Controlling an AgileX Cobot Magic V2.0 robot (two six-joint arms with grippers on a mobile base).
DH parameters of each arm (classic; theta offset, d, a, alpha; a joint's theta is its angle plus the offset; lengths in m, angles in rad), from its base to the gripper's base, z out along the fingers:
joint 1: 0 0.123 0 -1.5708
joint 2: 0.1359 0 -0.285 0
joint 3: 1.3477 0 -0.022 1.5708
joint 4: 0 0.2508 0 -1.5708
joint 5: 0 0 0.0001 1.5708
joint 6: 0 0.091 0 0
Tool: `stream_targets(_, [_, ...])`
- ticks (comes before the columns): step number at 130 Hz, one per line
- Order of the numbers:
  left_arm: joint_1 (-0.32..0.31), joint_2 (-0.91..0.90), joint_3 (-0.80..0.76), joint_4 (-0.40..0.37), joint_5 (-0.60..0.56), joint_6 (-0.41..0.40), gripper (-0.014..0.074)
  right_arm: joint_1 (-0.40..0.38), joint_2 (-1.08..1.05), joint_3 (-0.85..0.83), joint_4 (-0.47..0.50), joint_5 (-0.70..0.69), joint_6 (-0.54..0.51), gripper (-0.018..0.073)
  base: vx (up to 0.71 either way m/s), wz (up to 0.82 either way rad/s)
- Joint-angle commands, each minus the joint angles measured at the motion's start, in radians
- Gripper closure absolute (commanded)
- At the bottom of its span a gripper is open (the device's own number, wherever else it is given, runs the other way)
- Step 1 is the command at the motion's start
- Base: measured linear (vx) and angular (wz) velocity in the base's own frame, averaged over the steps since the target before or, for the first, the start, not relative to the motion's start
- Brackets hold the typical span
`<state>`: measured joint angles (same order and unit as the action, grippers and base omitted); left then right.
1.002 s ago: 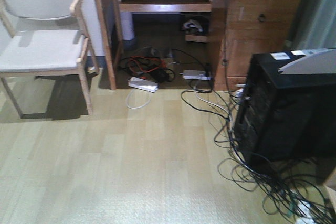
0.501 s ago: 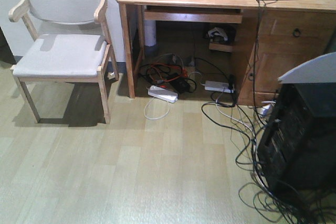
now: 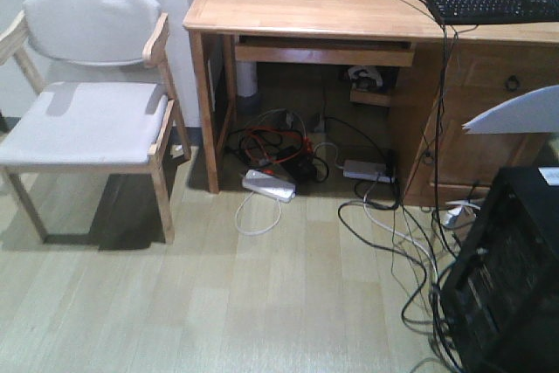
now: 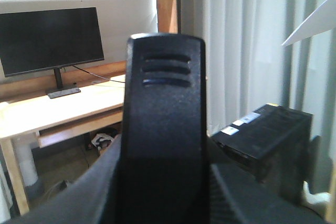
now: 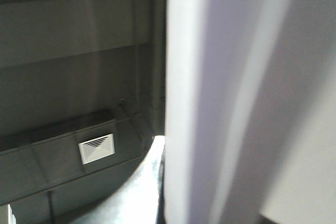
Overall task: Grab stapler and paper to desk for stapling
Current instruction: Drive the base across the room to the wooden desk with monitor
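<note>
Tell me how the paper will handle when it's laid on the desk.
The paper looks thin and light. Its corner juts out unsupported with little droop, so it probably holds shape. It may slide on the smooth desk.

The desk [image 3: 349, 10] is smooth wood, the paper [image 3: 524, 113] matt.

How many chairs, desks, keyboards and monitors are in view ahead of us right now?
chair: 1
desk: 1
keyboard: 1
monitor: 1
Total: 4
</note>
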<state>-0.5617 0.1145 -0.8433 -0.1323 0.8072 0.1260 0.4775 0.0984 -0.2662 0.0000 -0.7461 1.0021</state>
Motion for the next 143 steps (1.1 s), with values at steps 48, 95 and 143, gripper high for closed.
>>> stream_targets(48, [-0.004,0.017,-0.023,-0.010,-0.117,0.000,0.0603,0.000,0.013,-0.028,-0.009,-0.037,-0.009,0.0565,0.44,-0.05])
stream_targets(95, [-0.004,0.017,-0.023,-0.010,-0.117,0.000,0.0603,0.000,0.013,-0.028,-0.009,-0.039,-0.009,0.0565,0.47,-0.03])
stream_targets(143, [-0.004,0.017,-0.023,-0.010,-0.117,0.000,0.0603,0.000,0.013,-0.028,-0.009,-0.045,-0.009,0.0565,0.47,-0.02])
